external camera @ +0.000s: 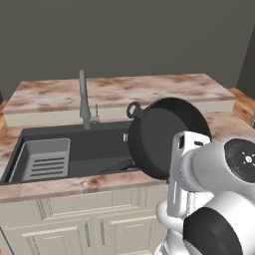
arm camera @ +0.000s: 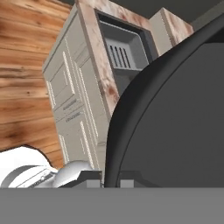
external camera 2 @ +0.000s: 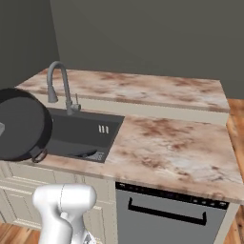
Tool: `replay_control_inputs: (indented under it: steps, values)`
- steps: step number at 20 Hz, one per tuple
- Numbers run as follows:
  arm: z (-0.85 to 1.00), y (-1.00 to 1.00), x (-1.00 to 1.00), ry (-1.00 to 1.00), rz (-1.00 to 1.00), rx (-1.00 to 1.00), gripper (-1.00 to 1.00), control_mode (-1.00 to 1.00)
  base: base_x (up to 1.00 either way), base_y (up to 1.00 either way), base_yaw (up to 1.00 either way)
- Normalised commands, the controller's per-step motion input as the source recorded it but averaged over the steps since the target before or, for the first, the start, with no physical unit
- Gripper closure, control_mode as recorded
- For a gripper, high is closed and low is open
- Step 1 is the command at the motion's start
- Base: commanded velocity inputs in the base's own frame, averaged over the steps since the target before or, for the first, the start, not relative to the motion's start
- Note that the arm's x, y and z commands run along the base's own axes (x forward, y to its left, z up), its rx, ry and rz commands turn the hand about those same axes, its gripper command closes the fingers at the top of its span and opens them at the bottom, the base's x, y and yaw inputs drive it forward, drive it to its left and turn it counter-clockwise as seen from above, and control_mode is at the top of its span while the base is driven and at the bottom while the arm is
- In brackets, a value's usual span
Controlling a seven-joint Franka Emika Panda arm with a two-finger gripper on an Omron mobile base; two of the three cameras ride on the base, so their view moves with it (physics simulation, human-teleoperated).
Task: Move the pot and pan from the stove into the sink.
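Above the right end of the sink [external camera: 74, 144], over the front edge of the worktop [external camera 2: 167, 143], the pot [external camera: 167, 137] hangs tipped on its side, its open mouth turned away from the basin and one loop handle sticking up at the top left of its rim. The gripper [arm camera: 110, 180] is closed on the pot's rim: in the hand view the dark wall of the pot rises right between the two finger tips at the bottom. Down in the basin a long dark handle shows at the right, probably the pan [external camera: 119, 167], though too little is visible to be sure. To do this step well, I would carry the pot further over the basin, clear of the faucet [external camera: 84, 102] and the ribbed rack [external camera: 45, 159], level it, lower it close to the basin floor beside the pan, and only then release.
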Motion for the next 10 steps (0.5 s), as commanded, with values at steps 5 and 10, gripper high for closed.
replay_control_inputs:
  steps: [5,10]
  values:
    - [0.05,-0.25,0.44,0.16,0.02,0.05,1.0,-1.0,0.0,0.0,0.0]
    - [0.07,-0.28,0.35,0.19,0.06,0.05,1.0,-1.0,0.0,0.0,0.0]
